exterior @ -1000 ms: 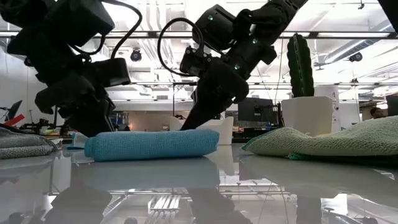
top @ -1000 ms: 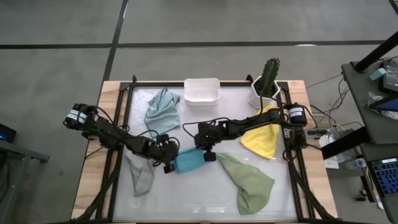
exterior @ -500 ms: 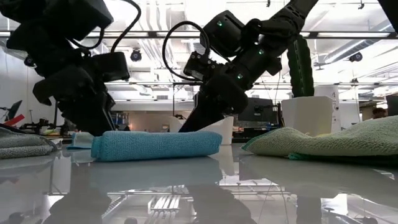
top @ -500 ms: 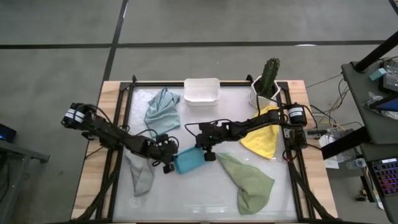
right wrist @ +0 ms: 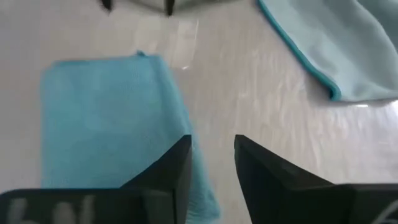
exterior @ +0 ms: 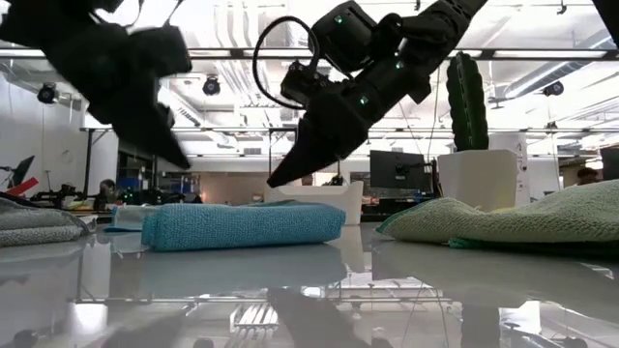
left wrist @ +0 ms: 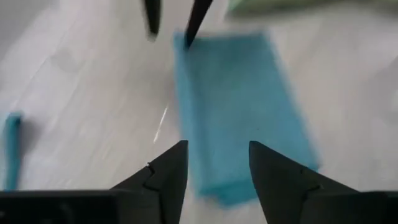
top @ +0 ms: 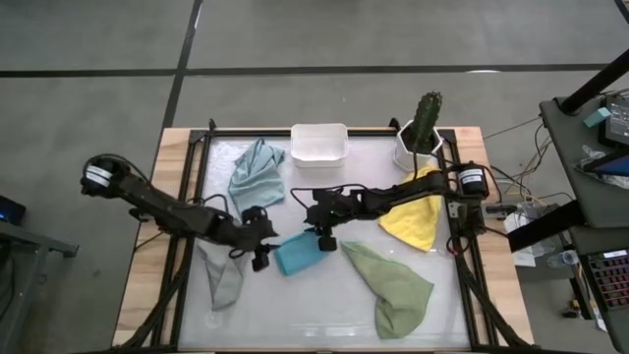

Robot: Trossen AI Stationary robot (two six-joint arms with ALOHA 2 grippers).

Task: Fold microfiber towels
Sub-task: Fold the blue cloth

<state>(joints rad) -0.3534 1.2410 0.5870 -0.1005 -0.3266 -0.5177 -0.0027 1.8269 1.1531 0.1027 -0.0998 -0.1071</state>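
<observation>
Left gripper (top: pixel 258 258): fingers parted, empty, lifted just off the left end of the bright blue towel (top: pixel 298 255). Right gripper (top: pixel 325 240): fingers parted, empty, raised above that towel's right end. Towel folded flat, near the table (top: pixel 324 315) centre. Sage green towel (top: pixel 393 287) toward the front right corner, yellow towel (top: pixel 417 219) by the right edge, pale blue-grey towel (top: pixel 256 175) near the back edge, grey towel (top: pixel 223 278) front left.

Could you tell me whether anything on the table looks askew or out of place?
Nothing looks damaged. The folded bright blue towel lies slightly askew mid-table; the sage green towel and grey towel remain crumpled and unfolded.
</observation>
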